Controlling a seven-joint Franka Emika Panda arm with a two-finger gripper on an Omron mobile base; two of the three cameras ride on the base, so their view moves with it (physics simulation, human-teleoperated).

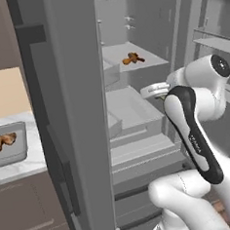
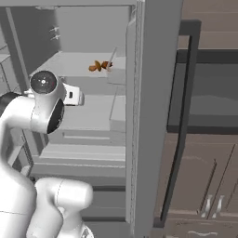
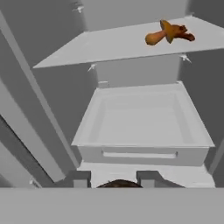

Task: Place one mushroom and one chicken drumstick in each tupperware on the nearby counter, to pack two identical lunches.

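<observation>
Fridge: open, grey inside, with the arm reaching in from the front.
Mushrooms on shelf [image 3: 168, 33]: orange-brown pieces lying on the upper fridge shelf [image 3: 109, 46], toward its right end; in the hand view they sit at about 1 o'clock from the fingers, well apart and above them.
Same mushrooms, other views: at about 11 o'clock from the hand in the left base view [image 1: 132, 59], at about 1 o'clock from it in the right base view [image 2: 100, 66].
Drawer [image 3: 140, 151]: a pale open bin one level under that shelf, straight ahead of the fingers at 12 o'clock.
Fingers [image 3: 113, 180]: two dark tips standing partly closed, with a dark rounded lump between them at the bottom edge; I cannot tell what it is or whether it is gripped.
Tupperware [image 1: 12, 157]: a shallow grey tray on the marble table [image 1: 28, 167] at 9 o'clock in the left base view, outside the fridge door.
Chicken drumstick in tray [image 1: 5, 140]: lies inside that tupperware, far from the fingers.
</observation>
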